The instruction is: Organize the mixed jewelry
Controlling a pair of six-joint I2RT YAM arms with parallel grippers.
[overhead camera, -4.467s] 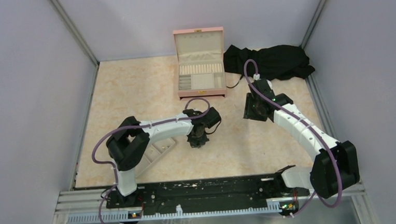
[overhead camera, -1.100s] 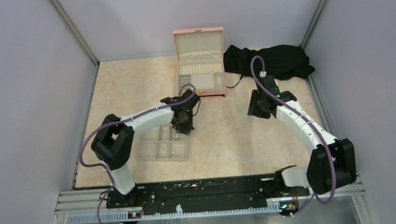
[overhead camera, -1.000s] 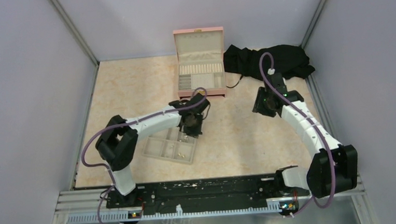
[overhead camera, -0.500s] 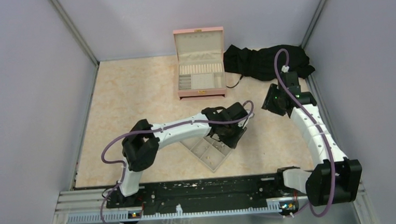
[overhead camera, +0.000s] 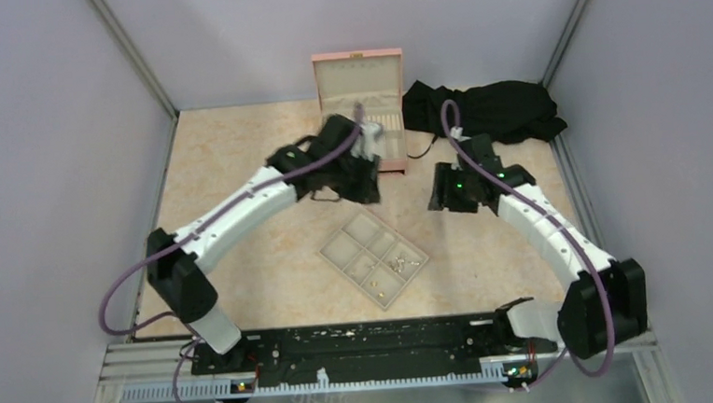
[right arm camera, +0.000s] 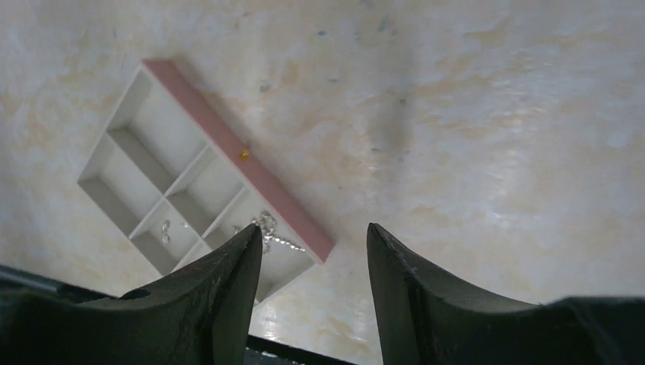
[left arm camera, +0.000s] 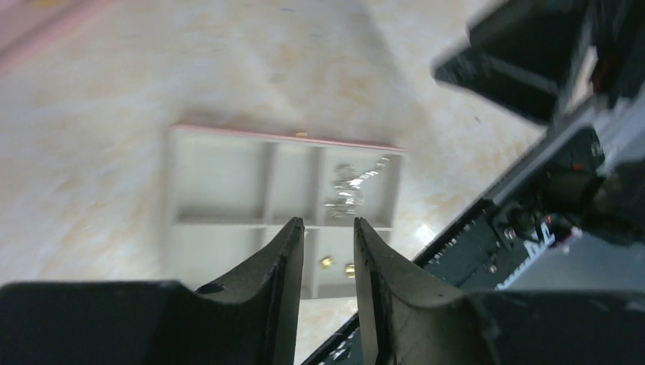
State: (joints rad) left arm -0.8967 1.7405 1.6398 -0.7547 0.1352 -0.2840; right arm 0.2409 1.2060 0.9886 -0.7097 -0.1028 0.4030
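Lying in the tray: the jewelry (overhead camera: 396, 264), all of it small. A pale chain (right arm camera: 265, 223) is heaped in one end compartment against the pink wall. Small pale pieces are in the middle compartment of the other row. Two gold bits (left arm camera: 327, 262) sit in a compartment of that same row.
Tray (overhead camera: 341, 249): beige, flat and rectangular, six square compartments in two rows of three. It sits cornerwise in the middle of the desk (overhead camera: 218, 144). One long outer side is pink with a gold speck on it. Three compartments look bare.
Box (overhead camera: 357, 71): pink outside, cream lining, lid standing upright, at the far edge. The left arm hides much of its lower half, so I cannot tell what is in it.
Cloth (overhead camera: 492, 109): black, soft and crumpled, just right of the box.
Desk surface: smooth, glossy, cream with tan marbling.
Left tool (left arm camera: 327, 224): up by the box front, well apart from the tray. Its dark curved fingers stand a narrow gap apart with nothing between them.
Right tool (right arm camera: 313, 228): above the desk to the right of the tray. Its fingers are spread wider and are also empty.
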